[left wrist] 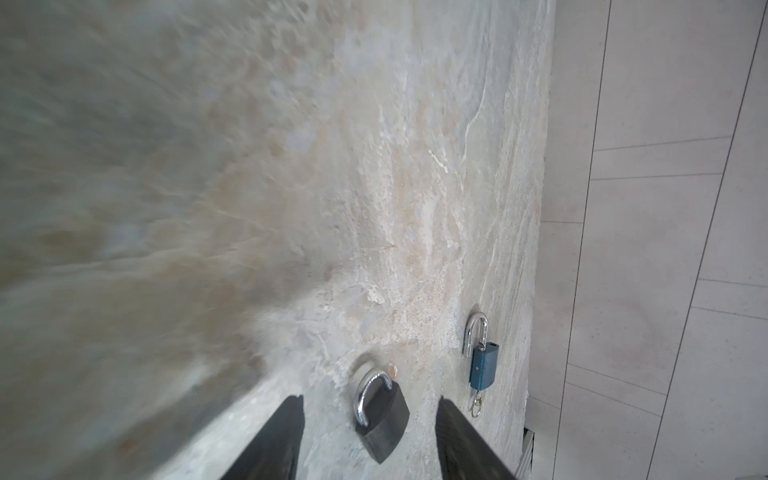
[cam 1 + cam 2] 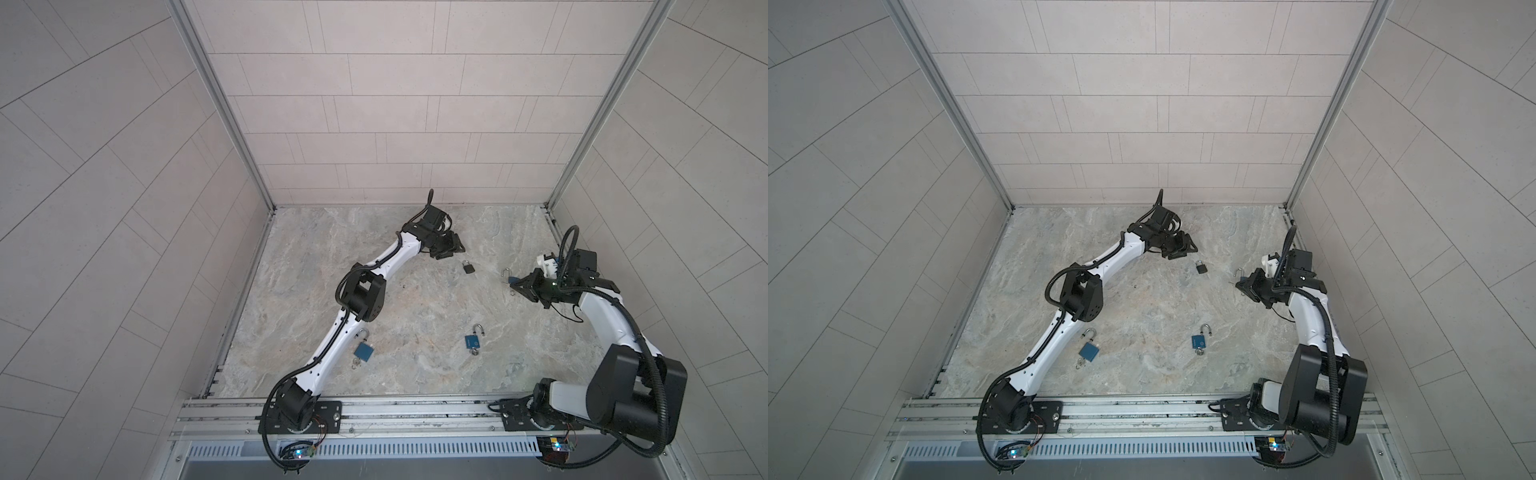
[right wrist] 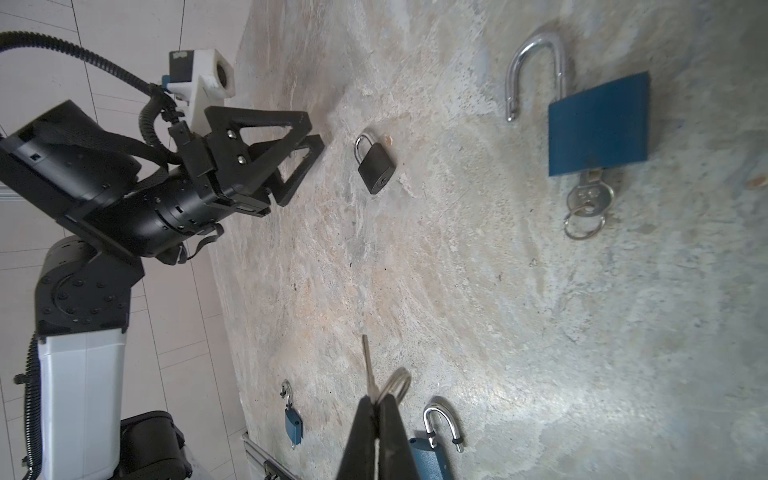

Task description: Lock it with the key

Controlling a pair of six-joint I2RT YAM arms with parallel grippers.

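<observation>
While looking down in both top views, find the left pincer [image 2: 449,250] stretched to the far middle of the surface [image 2: 415,374], just beside the black padlock [image 2: 468,267] but apart from it. Find the right pincer [image 2: 515,285] off to the right, rolled onto its side, closed on something too small to name.

Turn to the left wrist view. See both fingers [image 1: 274,440] spread wide, with the black padlock lying flat between them and touching neither, shackle seemingly seated in the body. Judge that as a lock finished with, not one about to be lifted. Note a blue padlock [image 1: 483,368] beyond, with shackle open, probably waiting its turn.

Turn to the right wrist view. Read the right pincer as pinched tight on the bow of a key [image 3: 367,361], with the blade poking out ahead. Take that hold as deliberate: bow gripped, blade kept bare for a keyhole. Spot the black padlock's keyhole empty, and the nearest blue padlock [image 3: 598,124] open-shackled with a second key [image 3: 589,194] left in its body.
</observation>
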